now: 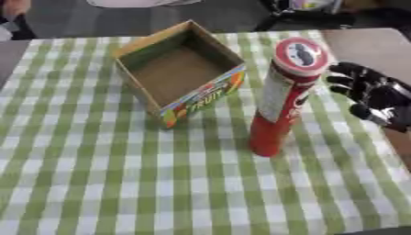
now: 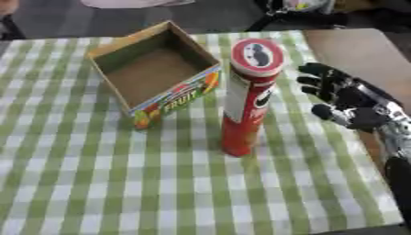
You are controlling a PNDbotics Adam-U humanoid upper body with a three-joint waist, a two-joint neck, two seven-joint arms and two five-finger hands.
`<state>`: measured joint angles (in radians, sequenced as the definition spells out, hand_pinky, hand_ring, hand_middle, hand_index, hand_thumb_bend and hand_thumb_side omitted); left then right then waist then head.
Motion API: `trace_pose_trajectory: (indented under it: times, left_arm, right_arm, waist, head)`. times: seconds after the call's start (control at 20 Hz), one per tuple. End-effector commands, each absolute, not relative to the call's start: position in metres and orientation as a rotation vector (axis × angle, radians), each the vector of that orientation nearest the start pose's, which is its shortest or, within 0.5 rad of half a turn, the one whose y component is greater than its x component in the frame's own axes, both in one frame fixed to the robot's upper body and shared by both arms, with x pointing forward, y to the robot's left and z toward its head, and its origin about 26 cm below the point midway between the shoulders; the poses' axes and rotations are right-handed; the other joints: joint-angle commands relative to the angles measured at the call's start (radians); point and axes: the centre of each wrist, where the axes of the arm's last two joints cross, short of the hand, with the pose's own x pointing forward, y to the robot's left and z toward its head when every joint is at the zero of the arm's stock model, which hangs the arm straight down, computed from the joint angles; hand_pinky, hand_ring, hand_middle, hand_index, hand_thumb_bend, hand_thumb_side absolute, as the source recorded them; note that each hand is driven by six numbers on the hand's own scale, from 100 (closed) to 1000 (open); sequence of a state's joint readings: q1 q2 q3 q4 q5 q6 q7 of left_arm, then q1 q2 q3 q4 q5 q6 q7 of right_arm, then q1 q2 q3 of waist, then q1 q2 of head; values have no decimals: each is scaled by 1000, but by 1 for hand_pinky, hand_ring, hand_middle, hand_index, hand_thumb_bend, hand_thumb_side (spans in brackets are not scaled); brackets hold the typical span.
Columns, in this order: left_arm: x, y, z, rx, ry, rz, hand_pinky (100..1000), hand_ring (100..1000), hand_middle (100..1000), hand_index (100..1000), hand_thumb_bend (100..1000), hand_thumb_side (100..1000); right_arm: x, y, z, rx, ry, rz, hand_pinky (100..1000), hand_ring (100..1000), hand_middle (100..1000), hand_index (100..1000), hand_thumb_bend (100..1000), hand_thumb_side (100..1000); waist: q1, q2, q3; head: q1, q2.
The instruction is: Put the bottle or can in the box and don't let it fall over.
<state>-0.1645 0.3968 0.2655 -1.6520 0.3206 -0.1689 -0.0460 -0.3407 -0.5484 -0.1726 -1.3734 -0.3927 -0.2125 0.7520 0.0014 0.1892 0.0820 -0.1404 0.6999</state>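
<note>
Red can (image 2: 245,96) upright beside open cardboard box (image 1: 178,73), ungrasped. Our right hand (image 2: 341,98) near it, fingers spread. Approach step; next we wrap can, lift straight.

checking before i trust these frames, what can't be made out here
- Box: the near inner wall is hidden by its own rim.
- Red can: the far side faces away; label blurred.
- Right hand: open, beside the can; its palm side is not shown.
- Left hand: in neither view.
</note>
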Motion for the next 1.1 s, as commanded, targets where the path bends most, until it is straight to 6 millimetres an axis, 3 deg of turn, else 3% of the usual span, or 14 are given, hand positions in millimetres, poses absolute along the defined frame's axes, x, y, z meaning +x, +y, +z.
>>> trace_pose_trajectory:
  times: [0.05,0.45,1.1]
  left_arm:
    - [305,391,122,192,-2081,9,1000,1000,1000,874,235,777]
    - [305,392,121,187,-2076,2,1000,1000,1000,874,234,778]
    - [305,393,120,182,-2073,-2,1000,1000,1000,873,233,777]
  right_arm:
    - [356,-409,130,250,-1879,754,1000,1000,1000,1000,465,325]
    - [363,-392,119,205,-1867,769,1000,1000,1000,1000,482,340]
    - [374,-376,122,178,-1871,751,1000,1000,1000,1000,485,356]
  waist:
    - [1,-9,1]
    - [2,-10,-1]
    - [1,-13,-2]
  head:
    - [-4,-2]
    - [-8,-1]
    - [-12,-3]
